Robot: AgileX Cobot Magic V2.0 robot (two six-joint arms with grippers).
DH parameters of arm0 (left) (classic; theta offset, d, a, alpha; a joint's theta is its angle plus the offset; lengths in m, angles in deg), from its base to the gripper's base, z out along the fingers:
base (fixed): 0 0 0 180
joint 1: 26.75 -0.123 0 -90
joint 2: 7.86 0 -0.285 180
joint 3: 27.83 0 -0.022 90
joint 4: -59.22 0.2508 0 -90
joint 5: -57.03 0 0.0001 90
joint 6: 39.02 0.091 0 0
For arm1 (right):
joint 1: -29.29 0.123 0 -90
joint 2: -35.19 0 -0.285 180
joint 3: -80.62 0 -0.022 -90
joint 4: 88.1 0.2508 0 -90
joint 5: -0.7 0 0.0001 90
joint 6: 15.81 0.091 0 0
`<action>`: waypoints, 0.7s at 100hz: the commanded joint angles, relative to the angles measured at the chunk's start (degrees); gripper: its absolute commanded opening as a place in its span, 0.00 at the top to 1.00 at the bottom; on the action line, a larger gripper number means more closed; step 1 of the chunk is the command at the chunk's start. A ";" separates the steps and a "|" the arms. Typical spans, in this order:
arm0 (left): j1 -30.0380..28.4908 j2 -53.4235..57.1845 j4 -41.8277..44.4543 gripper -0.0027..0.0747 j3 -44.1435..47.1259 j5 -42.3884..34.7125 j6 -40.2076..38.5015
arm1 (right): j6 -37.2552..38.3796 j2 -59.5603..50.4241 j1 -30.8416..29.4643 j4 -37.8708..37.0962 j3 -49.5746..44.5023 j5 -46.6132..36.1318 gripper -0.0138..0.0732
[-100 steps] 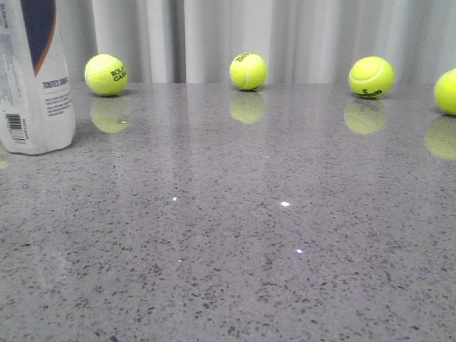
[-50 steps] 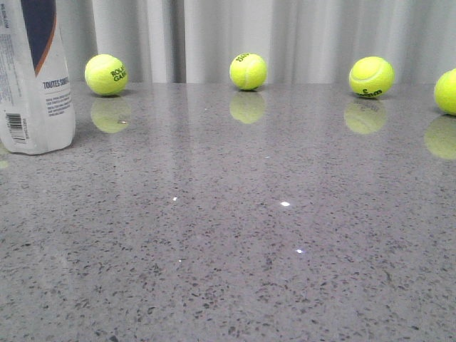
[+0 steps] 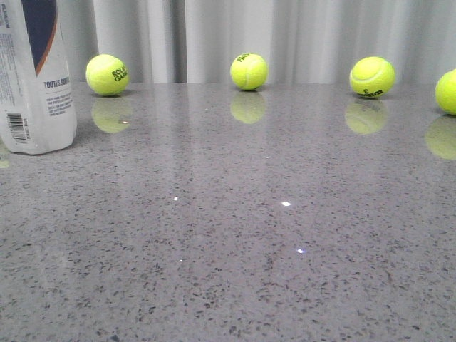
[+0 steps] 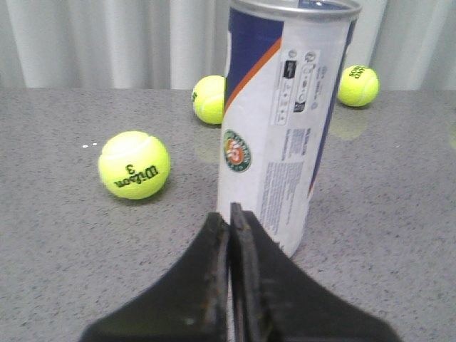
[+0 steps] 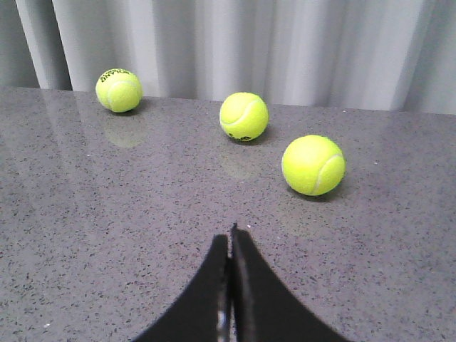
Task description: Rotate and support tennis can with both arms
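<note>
Speckled grey stone counter, glossy, mirroring the balls. Tennis can upright near the left edge of the counter in front view, base down on the stone, top cut off by the frame. Long axis vertical, or leaning very slightly in the left wrist view; metal rim uppermost, navy and orange band up high, round emblem and fine print facing the left wrist camera, barcode low on the side facing front. Untouched by either arm.

Left fingers pressed together, nothing between them, tips aimed at the upper can wall, just short of it; contact not confirmable. Probably staged high so as to push or brace the upper half, where a tall tube is more likely to tip. Right fingers likewise closed and empty, over bare counter, can absent from that view; likely waiting to come in as the support side.

Tennis balls in a row along the far edge by the curtain, clear of the working area. One more ball near the can, well apart from it; possible obstacle if the can slides that way.

Judgement: task not yet begun; can still to be gripped or braced from both sides.
</note>
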 commanded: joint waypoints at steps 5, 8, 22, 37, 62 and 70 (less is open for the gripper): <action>-1.68 4.30 2.44 0.99 1.50 -4.36 -0.69 | -0.06 -0.01 -0.49 0.53 1.57 -4.51 0.92; -2.14 5.62 3.15 0.99 2.40 -4.36 -0.73 | -0.06 -0.01 -0.49 0.53 1.57 -4.51 0.92; -4.40 12.97 6.62 0.99 7.39 -4.36 -0.83 | -0.06 -0.01 -0.49 0.53 1.57 -4.51 0.92; -5.86 20.89 10.16 0.99 12.68 -4.36 -1.51 | -0.06 -0.01 -0.49 0.53 1.57 -4.51 0.92; -6.01 29.85 19.00 0.99 19.00 -4.36 -11.13 | -0.06 -0.01 -0.49 0.53 1.57 -4.51 0.92; -6.01 31.65 19.00 0.99 20.44 -4.36 -11.13 | -0.06 -0.01 -0.49 0.53 1.57 -4.51 0.92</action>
